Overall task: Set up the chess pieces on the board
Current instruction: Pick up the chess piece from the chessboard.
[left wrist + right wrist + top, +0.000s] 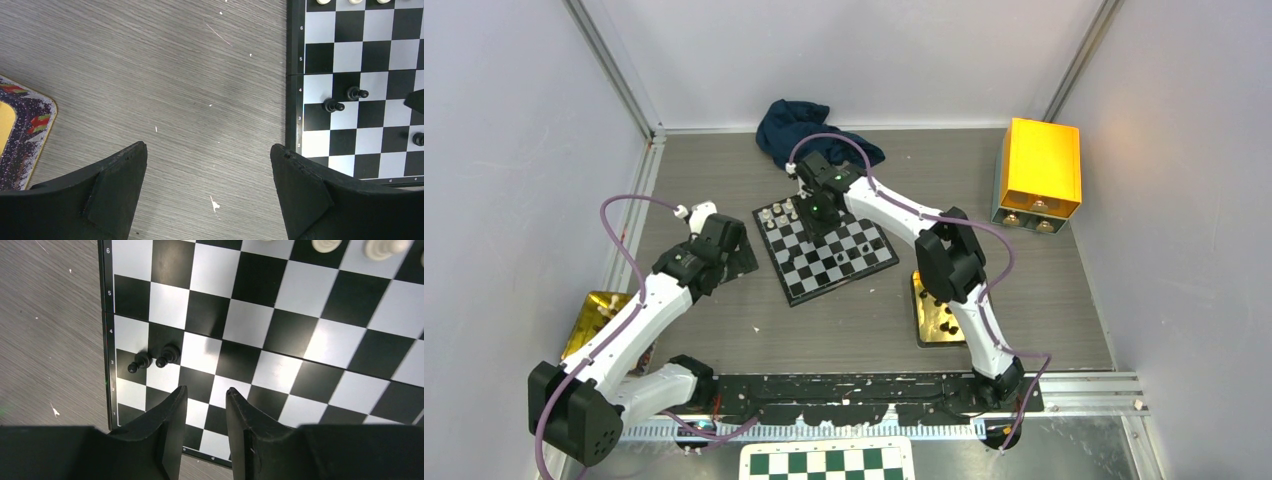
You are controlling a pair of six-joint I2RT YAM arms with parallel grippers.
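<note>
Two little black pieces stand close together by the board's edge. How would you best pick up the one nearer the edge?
Probably from straight above, pinching the black piece at its slim upper stem, since it is tiny and stands upright. Avoid the side where its neighbour crowds it.

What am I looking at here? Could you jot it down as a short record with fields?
chessboard: small, black and silvery checks, lying on the grey table
black pieces: two side by side near one edge of the board, a few more elsewhere on it
white pieces: a few along the board's far side
right gripper: over the board, narrowly open, nothing in it
left gripper: over bare table beside the board, wide open, empty
at the back: blue cloth, yellow box
</note>
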